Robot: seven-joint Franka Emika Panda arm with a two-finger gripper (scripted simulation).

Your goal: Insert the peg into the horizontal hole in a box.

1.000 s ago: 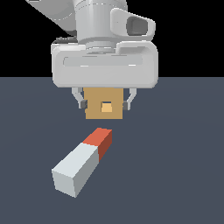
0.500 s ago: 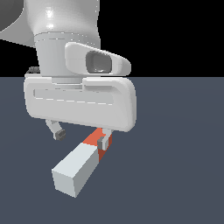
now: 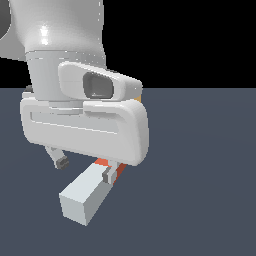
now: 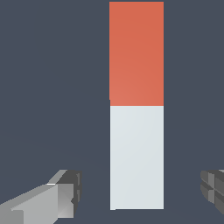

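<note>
The peg lies flat on the dark floor. Its grey-white part points toward the camera and its red-orange end points away, partly under my hand. In the wrist view the grey part and the red end show full width. My gripper is open and low over the peg. Its fingers straddle the grey part near its end, with gaps on both sides and no contact. The box is almost wholly hidden behind my hand; only a thin tan sliver shows. The hole is hidden.
The flat dark grey-blue floor spreads all round. My white hand and wrist camera housing fill the upper left of the exterior view.
My hand has come away from the box toward the camera and down over the peg, and now hides the box. The peg has not moved. The fingers stay open.
</note>
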